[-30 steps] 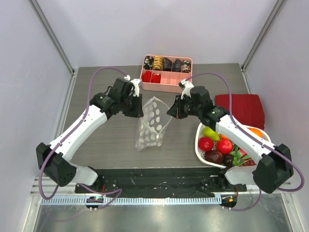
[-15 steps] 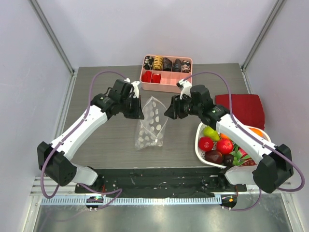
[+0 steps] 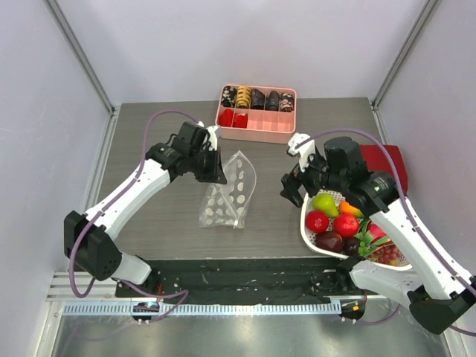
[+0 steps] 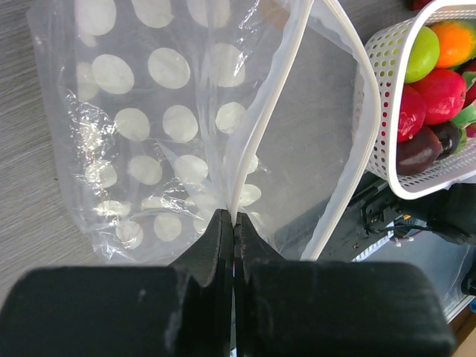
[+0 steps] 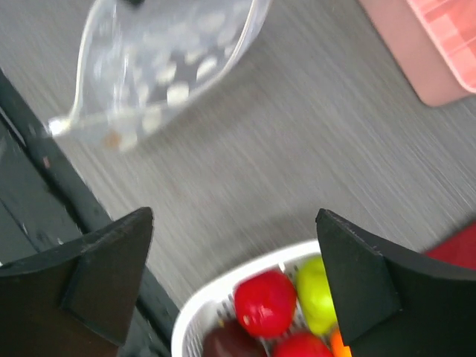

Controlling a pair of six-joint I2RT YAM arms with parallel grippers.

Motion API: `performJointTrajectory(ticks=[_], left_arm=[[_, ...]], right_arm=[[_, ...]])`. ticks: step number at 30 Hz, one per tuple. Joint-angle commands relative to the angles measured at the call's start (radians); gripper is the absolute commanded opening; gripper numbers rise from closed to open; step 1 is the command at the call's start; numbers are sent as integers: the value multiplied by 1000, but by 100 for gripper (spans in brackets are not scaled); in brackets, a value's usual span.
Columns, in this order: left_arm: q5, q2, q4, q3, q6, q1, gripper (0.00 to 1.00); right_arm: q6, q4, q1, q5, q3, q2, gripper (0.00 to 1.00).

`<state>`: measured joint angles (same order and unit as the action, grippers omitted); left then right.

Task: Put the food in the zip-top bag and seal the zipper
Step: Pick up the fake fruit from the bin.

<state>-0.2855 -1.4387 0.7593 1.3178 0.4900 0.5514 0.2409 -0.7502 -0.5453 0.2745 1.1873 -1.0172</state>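
Note:
The zip-top bag [image 3: 227, 195], clear with white dots, hangs from my left gripper [image 3: 220, 175] above the table's middle. That gripper [image 4: 233, 217] is shut on one strip of the zipper [image 4: 262, 123]; the other strip [image 4: 349, 126] bows away, so the mouth gapes. The food lies in a white basket [image 3: 304, 221] at the right: a green pear [image 3: 325, 204], red apples [image 3: 317, 221] and an orange fruit [image 3: 349, 210]. My right gripper [image 3: 291, 189] stands open and empty over the basket's left rim, above an apple [image 5: 264, 303] and the pear [image 5: 316, 294].
A pink compartment tray [image 3: 256, 137] with rolled-up socks sits at the back centre. A red cloth [image 3: 392, 158] lies behind the basket, partly under my right arm. Dark fruit and grapes fill the basket's near side. A black strip runs along the table's near edge.
My right gripper has let go of the bag, opened wide and swung right to the basket. My left gripper has shut on the zipper edge, and the bag has drifted left.

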Motion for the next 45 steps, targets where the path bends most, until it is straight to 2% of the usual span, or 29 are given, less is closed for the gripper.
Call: performJointTrajectory(ticks=[1, 2, 6, 11, 18, 27, 43, 45], left_arm=[[-9, -18, -40, 8, 4, -2, 0], [-7, -22, -40, 9, 5, -2, 0], [-7, -42, -44, 23, 12, -2, 0], [-1, -48, -40, 43, 5, -2, 0], [0, -55, -37, 44, 4, -2, 0], [-7, -58, -41, 35, 18, -2, 0], [-14, -66, -38, 29, 21, -2, 0], [-15, -68, -38, 27, 19, -2, 0]], right_arm=[[240, -319, 5, -40, 40, -50, 93], [286, -369, 5, -53, 26, -55, 93], [391, -400, 8, -145, -122, -58, 90], [426, -382, 16, -162, -218, -75, 82], [465, -311, 51, -176, -288, -93, 83], [558, -153, 94, -176, -405, -38, 91], [630, 5, 131, -189, -546, -53, 93], [630, 9, 134, -187, -552, -52, 88]])
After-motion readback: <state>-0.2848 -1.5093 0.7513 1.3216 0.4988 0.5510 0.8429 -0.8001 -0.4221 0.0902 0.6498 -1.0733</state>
